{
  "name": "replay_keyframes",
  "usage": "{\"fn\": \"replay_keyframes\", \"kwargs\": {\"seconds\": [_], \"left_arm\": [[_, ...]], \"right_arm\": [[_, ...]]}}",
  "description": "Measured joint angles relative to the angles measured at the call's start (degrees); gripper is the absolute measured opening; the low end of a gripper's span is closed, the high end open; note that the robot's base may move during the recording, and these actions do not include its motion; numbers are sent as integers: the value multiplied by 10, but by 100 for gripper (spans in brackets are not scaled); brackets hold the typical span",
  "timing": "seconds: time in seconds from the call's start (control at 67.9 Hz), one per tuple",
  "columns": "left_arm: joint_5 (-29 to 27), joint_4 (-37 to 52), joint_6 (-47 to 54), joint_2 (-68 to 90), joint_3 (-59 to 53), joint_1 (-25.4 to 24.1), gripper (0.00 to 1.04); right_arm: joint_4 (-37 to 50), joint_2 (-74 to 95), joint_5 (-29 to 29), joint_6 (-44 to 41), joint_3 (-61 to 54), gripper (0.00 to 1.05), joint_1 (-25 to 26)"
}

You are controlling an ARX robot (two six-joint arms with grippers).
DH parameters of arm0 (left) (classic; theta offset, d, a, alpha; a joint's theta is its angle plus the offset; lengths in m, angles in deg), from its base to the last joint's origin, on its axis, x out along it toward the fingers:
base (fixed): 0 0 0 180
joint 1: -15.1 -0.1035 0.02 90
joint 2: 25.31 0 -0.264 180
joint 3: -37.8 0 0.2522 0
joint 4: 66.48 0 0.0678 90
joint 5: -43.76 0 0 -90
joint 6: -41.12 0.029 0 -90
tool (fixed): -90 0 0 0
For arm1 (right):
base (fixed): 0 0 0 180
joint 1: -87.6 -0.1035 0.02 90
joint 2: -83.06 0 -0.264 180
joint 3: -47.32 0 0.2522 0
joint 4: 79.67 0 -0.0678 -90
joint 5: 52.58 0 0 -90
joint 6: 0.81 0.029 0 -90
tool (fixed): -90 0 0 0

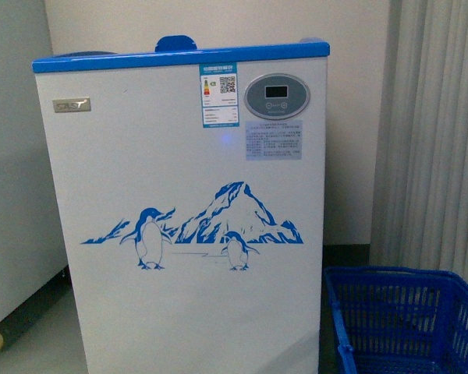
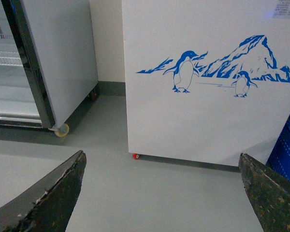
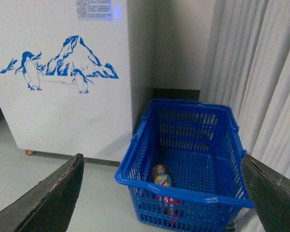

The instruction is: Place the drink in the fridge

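Observation:
The fridge (image 1: 187, 218) is a white chest freezer with a blue rim, a penguin-and-mountain decal and a round grey display; it fills the front view and also shows in the left wrist view (image 2: 208, 116) and right wrist view (image 3: 63, 111). The drink (image 3: 162, 179) lies in the blue basket (image 3: 183, 195), partly hidden behind its near wall, with the colourful label and red showing through the mesh. My right gripper (image 3: 162, 193) is open and empty, above and in front of the basket. My left gripper (image 2: 162, 193) is open and empty over the grey floor before the fridge.
The blue basket (image 1: 405, 319) stands on the floor right of the fridge, by grey curtains (image 1: 437, 132). A tall grey-white cabinet (image 2: 53, 63) on castors stands left of the fridge. The fridge has a red foot (image 2: 136, 156). Grey floor lies in front.

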Motion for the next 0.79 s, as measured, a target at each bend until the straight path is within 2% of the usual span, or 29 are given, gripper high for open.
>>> {"fn": "replay_keyframes", "kwargs": {"seconds": [0.795], "left_arm": [[0,0,0,0,0,0,97]], "right_arm": [[0,0,0,0,0,97,0]]}}
